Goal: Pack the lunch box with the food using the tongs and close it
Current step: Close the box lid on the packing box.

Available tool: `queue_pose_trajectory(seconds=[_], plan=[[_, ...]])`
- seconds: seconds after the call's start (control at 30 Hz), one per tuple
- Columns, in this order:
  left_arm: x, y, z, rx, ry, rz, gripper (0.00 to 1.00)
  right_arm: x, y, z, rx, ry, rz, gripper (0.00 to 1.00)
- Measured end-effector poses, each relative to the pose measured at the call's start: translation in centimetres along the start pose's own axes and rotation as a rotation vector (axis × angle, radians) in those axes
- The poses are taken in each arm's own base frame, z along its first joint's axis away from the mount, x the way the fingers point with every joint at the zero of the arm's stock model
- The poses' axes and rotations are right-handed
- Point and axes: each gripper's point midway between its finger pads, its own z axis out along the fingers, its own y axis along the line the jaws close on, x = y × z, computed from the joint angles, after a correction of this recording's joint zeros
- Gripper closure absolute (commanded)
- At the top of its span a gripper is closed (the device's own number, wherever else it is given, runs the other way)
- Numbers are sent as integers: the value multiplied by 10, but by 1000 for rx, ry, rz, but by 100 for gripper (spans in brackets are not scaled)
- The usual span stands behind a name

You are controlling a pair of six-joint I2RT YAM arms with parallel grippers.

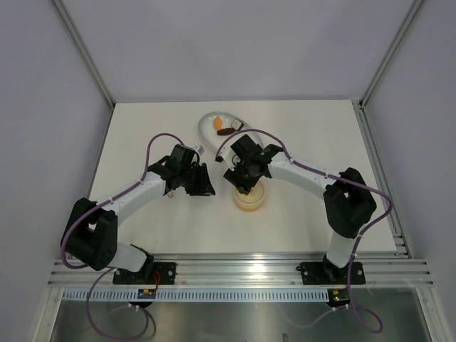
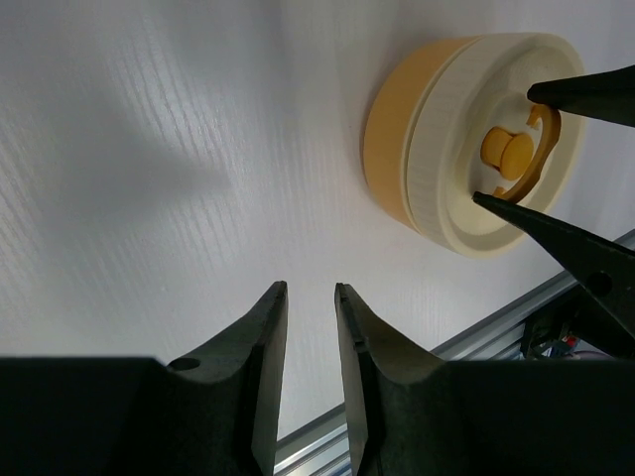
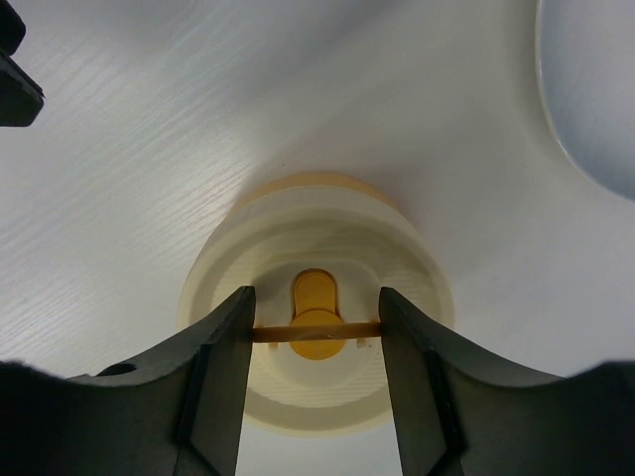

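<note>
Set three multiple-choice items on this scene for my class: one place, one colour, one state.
1. The right gripper hangs over: A the white dish; B the lunch box; C the front rail.
2. The knob on the lid is: A orange; B green; C blue.
3. The lunch box is: A open; B lidded; C tipped over.
1B: its jaws straddle the knob. 2A: both wrist views show it. 3B: the lid sits on it.
</note>
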Motion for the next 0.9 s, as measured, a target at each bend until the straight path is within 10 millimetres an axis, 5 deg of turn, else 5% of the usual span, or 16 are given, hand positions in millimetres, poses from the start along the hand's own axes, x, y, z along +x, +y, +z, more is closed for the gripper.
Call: queue_pose_trajectory(seconds=[0.4,0.47,0.63,0.9], plan=[[-2,-4,1,20,-9,-11,71,-3,7,-5,-5,-20,200,81],[-3,-5,1,23,-10,-11,71,-6,12,-6,-27,-22,257,79],[-3,-5,1,25,-11,-10,72,-5,33,-6,-123,-1,381,56],[-3,-6,1,27,-12,-14,72,4,25,-17,-35,2,464,56]])
